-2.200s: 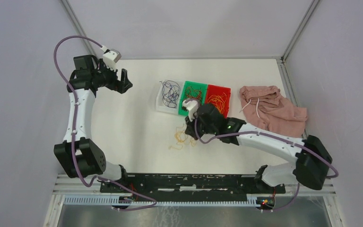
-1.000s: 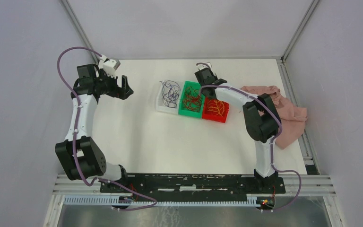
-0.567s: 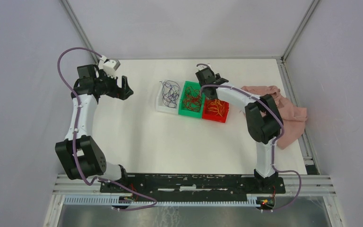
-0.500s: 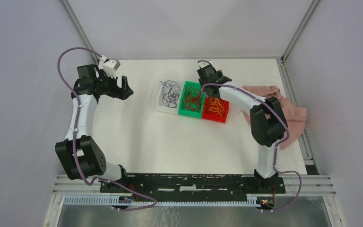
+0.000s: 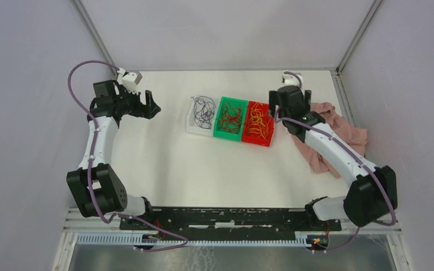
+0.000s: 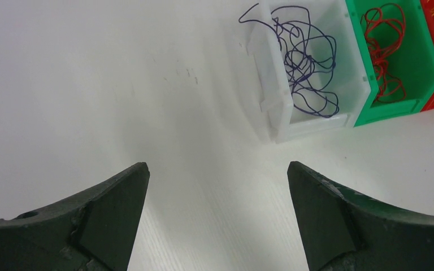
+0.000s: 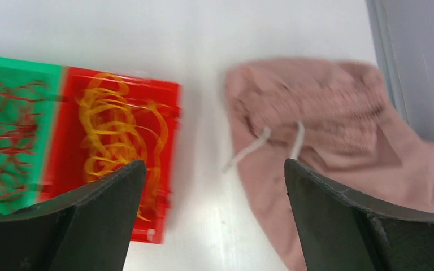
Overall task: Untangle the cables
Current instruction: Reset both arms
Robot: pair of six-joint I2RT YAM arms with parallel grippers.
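Observation:
The cables lie sorted in three bins. Dark purple cables (image 5: 203, 110) (image 6: 305, 73) fill the white bin (image 5: 191, 125) (image 6: 271, 101). Dark red cables (image 5: 230, 117) (image 6: 384, 51) (image 7: 5, 141) sit in the green bin (image 5: 222, 134) (image 6: 412, 68). Yellow-orange cables (image 5: 259, 123) (image 7: 113, 135) are in the red bin (image 5: 257, 141) (image 7: 166, 107). My right gripper (image 5: 287, 107) (image 7: 215, 162) hangs open and empty between the red bin and the cloth. My left gripper (image 5: 150, 106) (image 6: 217, 165) is open and empty, left of the white bin.
A crumpled pink cloth (image 5: 339, 138) (image 7: 339, 124) with a white drawstring (image 7: 254, 149) lies at the right, partly under my right arm. Frame rails run along the back and right edges of the table (image 5: 203, 175).
My right arm has swung from over the bins to the gap between red bin and cloth, and its jaws have opened. The yellow clump seen earlier on the table is gone. The left arm barely moved.

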